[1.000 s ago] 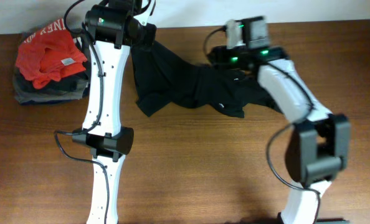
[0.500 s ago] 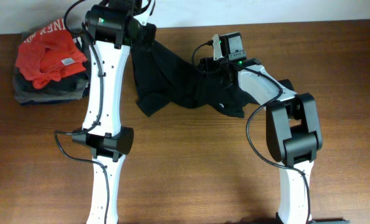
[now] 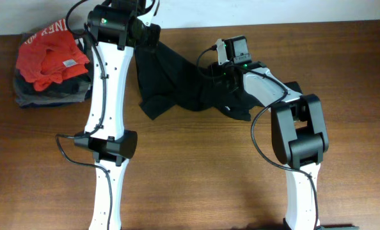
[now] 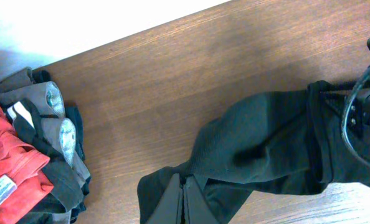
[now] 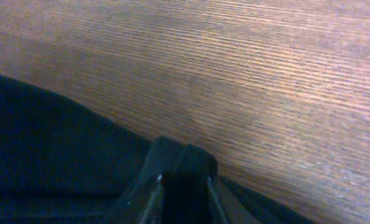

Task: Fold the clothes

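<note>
The black T-shirt (image 3: 177, 83) lies crumpled across the back middle of the table. Its upper left end is lifted toward my left gripper (image 3: 150, 37). In the left wrist view my left gripper (image 4: 184, 182) is shut on a fold of the T-shirt (image 4: 260, 143). My right gripper (image 3: 210, 68) is low at the shirt's middle top edge. In the right wrist view black fabric of the T-shirt (image 5: 48, 143) bunches over and between my right gripper's (image 5: 184, 182) fingers, just above the wood.
A red garment (image 3: 52, 54) lies on a pile of grey and dark folded garments (image 3: 49, 94) at the back left, and the pile also shows in the left wrist view (image 4: 54, 130). The table's back edge meets a white wall (image 3: 190, 9). My right arm (image 4: 365, 106) reaches over the shirt.
My right arm's wrist and elbow have swung left and inward over the shirt. The shirt's outline and my left arm have not visibly moved.
</note>
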Controlling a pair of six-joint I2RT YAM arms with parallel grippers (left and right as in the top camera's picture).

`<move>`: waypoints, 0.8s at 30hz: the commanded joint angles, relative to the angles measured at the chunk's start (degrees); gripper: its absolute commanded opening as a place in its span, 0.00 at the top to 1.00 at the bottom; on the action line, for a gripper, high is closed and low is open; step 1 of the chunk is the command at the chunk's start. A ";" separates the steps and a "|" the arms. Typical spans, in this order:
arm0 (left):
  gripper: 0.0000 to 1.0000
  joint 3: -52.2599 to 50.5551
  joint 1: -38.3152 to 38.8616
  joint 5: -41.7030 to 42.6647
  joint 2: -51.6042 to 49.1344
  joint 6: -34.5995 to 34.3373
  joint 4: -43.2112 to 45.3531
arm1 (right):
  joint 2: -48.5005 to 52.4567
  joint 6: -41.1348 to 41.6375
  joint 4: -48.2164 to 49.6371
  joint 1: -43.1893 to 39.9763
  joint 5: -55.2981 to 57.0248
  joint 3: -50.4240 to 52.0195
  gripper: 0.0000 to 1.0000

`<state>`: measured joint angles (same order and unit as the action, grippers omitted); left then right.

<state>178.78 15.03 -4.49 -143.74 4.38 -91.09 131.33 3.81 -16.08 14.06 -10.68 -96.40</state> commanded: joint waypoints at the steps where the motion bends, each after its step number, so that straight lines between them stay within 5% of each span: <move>1: 0.99 0.94 -0.28 0.37 2.34 -0.92 0.13 | 0.61 -0.61 0.04 -0.11 0.85 -0.70 0.87; 3: 0.99 0.94 -0.28 0.17 2.34 -0.92 0.13 | 0.37 -0.59 -0.04 -0.50 0.83 -1.03 0.96; 9: 0.99 0.94 -0.63 0.15 2.34 -0.92 0.44 | -2.34 -0.59 -8.85 -2.86 0.63 -8.46 0.97; 24: 0.99 0.96 -3.58 -3.74 7.30 -0.92 1.25 | -10.71 -1.88 -51.67 -13.60 0.61 -43.56 0.96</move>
<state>178.78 12.71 -5.50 -142.67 4.19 -90.65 125.21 2.72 -64.66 2.66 -10.37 -134.04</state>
